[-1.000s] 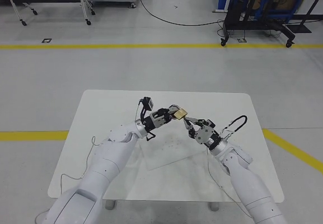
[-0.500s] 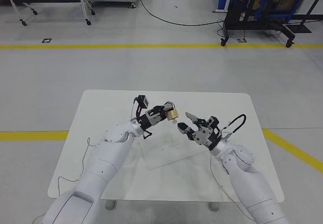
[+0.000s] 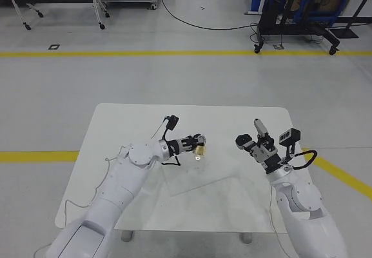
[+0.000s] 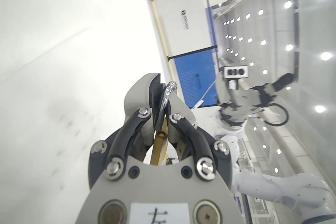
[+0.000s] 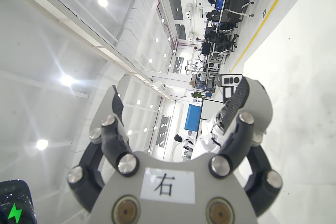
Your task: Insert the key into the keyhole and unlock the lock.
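Top view: left jaws closed on the brass lock (image 3: 200,151), held above the table (image 3: 140,116); right jaws open, empty. Lock judged heavy, rigid, slippery metal; best gripped across the flat body faces.

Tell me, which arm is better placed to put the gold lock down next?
Likely the left. The left fingers are shut on the lock above the table; the right fingers are open, empty and off to the side.
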Controlling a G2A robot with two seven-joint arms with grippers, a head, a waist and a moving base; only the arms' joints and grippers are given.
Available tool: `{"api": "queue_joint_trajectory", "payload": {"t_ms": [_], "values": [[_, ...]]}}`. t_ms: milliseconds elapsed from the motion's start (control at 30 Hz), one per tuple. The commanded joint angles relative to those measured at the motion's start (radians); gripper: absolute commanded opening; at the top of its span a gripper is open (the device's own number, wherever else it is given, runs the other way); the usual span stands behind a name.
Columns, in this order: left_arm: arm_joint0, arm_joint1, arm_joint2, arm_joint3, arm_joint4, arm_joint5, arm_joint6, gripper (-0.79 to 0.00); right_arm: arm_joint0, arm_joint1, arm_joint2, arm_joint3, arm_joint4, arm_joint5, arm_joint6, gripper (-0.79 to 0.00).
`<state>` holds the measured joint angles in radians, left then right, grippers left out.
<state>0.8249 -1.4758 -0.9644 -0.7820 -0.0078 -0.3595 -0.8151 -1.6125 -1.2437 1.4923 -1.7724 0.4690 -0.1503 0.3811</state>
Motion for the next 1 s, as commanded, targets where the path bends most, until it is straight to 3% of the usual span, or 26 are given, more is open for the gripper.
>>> {"api": "queue_joint_trajectory", "payload": {"t_ms": [0,167,267,333,367,500,700,867,967], "values": [[-0.001,0.000,0.015,-0.003,0.024,0.047,-0.048,-0.785,0.002,0.000,-0.001,0.002,0.001,0.002,0.001,0.000],[-0.024,-0.008,0.072,0.002,0.060,0.200,-0.186,-0.785,0.002,0.000,-0.001,0.002,0.001,0.002,0.001,0.000],[-0.043,-0.013,0.103,0.013,0.123,0.271,-0.170,-0.785,0.002,0.000,-0.001,0.002,0.001,0.002,0.001,0.000],[-0.049,-0.015,0.108,0.018,0.134,0.297,-0.160,-0.323,0.002,0.000,-0.001,0.002,0.001,0.002,0.001,0.000],[-0.052,-0.014,0.109,0.020,0.142,0.305,-0.151,0.000,0.002,0.000,-0.001,0.002,0.001,0.002,0.001,0.000],[-0.056,-0.010,0.110,0.009,0.183,0.332,-0.112,0.000,0.002,0.000,-0.001,0.002,0.001,0.002,0.001,0.000],[-0.026,0.005,0.052,-0.076,0.046,0.354,-0.253,0.000,0.002,0.000,-0.001,0.002,0.001,0.002,0.001,0.000],[0.036,0.038,-0.020,-0.214,0.053,0.376,-0.226,0.000,0.002,0.000,-0.001,0.002,0.001,0.002,0.001,0.000],[0.099,0.073,-0.106,-0.341,0.132,0.381,-0.131,0.000,0.005,-0.001,0.006,0.004,-0.001,-0.015,-0.014,0.000]]}}
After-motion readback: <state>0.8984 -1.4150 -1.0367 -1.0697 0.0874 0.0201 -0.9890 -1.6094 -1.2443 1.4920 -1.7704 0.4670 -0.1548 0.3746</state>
